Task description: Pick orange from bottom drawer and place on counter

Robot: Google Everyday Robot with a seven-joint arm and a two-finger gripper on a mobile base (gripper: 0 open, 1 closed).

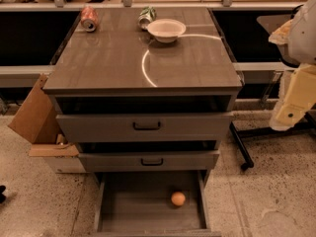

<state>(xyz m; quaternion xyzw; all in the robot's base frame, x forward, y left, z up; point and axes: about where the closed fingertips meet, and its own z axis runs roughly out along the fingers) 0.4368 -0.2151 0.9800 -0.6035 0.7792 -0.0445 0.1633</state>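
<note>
The orange (178,198) is small and round and lies on the bare floor of the open bottom drawer (128,211), right of centre towards the back. The counter (123,58) is the glossy grey-brown top of the cabinet, with a curved bright reflection. My arm stands at the right edge of the view, beside the cabinet. My gripper (282,32) is up at counter height, off the counter's right side, far above the orange and holding nothing that I can see.
A white bowl (166,29), a red crushed can (89,19) and a green can (146,16) sit at the back of the counter. The two upper drawers (146,126) with black handles are slightly open. A cardboard box (34,117) leans on the left. A black stand leg (241,147) is on the right.
</note>
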